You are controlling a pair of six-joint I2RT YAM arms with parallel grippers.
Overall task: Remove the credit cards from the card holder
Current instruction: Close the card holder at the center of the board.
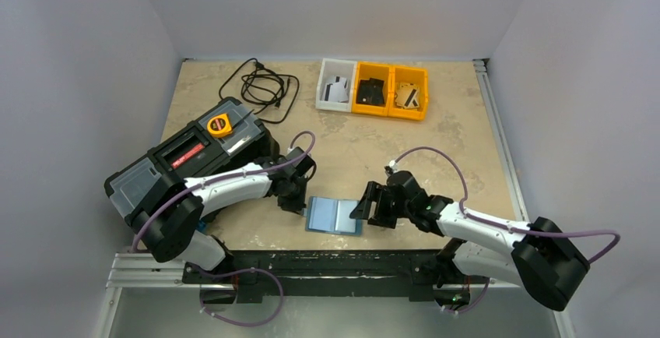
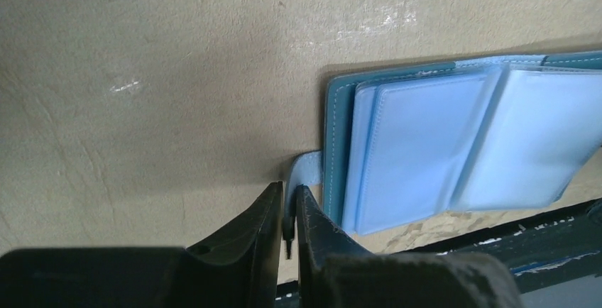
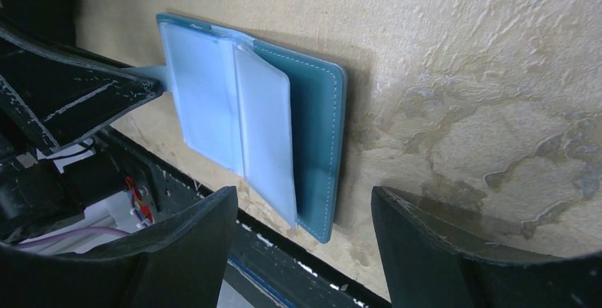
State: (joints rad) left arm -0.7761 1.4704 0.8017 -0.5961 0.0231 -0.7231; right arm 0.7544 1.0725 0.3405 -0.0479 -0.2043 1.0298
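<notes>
The card holder (image 1: pixel 335 216) lies open on the table between both arms, teal-blue outside, with pale blue clear pockets (image 2: pixel 426 152) facing up. No card shows in those pockets. My left gripper (image 2: pixel 289 205) is shut on the small strap tab (image 2: pixel 307 169) at the holder's left edge. My right gripper (image 3: pixel 304 193) stands open just off the holder's right edge (image 3: pixel 319 138), touching nothing. Credit cards lie in the back bins: a pale one with a black stripe (image 1: pixel 336 89), black ones (image 1: pixel 372 90) and a tan one (image 1: pixel 408 95).
A black toolbox (image 1: pixel 187 159) with a yellow tape measure (image 1: pixel 219 125) on it stands at the left, close behind my left arm. A coiled black cable (image 1: pixel 261 85) lies at the back. The table's front edge and black rail (image 3: pixel 284 258) run right beside the holder.
</notes>
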